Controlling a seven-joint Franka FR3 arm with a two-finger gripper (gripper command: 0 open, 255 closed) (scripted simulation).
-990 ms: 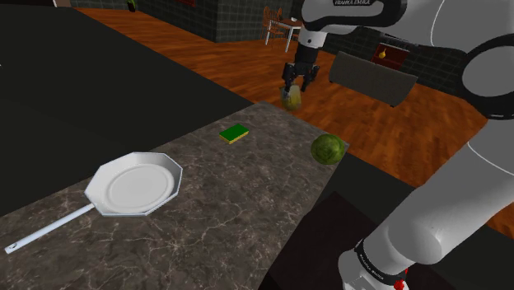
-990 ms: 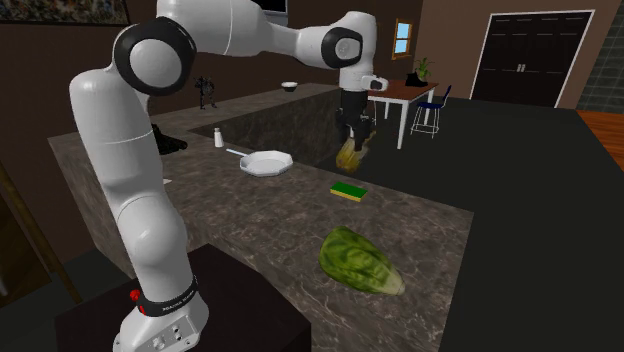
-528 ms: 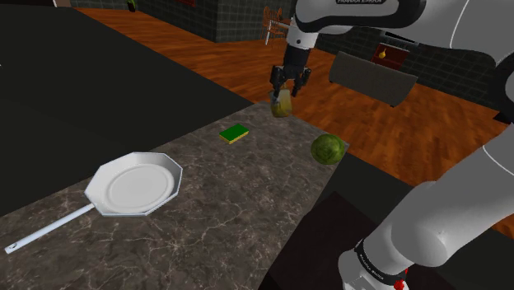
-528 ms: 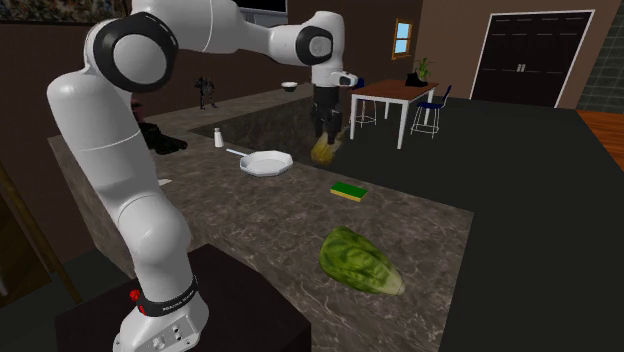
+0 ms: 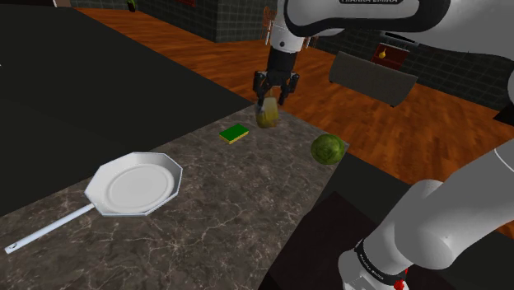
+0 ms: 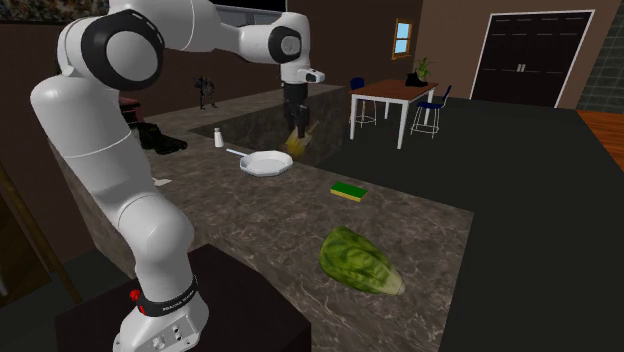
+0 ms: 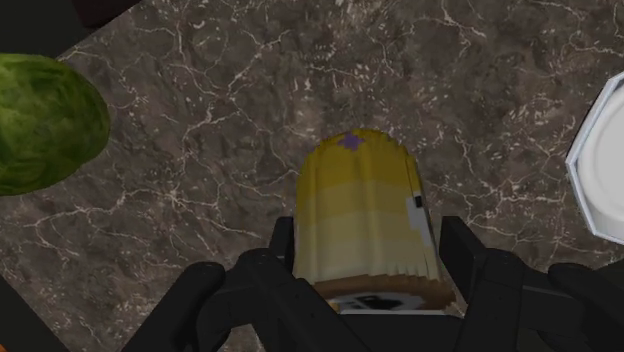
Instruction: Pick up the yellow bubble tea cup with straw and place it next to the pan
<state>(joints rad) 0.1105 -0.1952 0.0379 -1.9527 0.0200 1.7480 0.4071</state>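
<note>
Gripper (image 5: 274,92): clamped on cup; in wrist view I see both fingers (image 7: 278,243) pressing its sides.
Cup (image 5: 267,115): yellow w. paler bands, hangs under the fingers, lifted off the counter (image 5: 231,218). Small purple mark on its far end.
Cup pos.: over the counter; in wrist view I have it betw. cabbage (image 7: 45,120) and pan (image 7: 605,160), touching neither. In shoulder view it is just right of sponge (image 5: 235,133).
Pan: white, flat on counter, handle toward shoulder view's lower left; well apart from cup there.
Sponge: green w. yellow edge, flat, betw. pan and cabbage.
Cabbage: green, near counter's edge on the stand's side.
Counter: dark marble w. light veins.
Arm: white, reaches from stand out over counter, hand pointing down.
</note>
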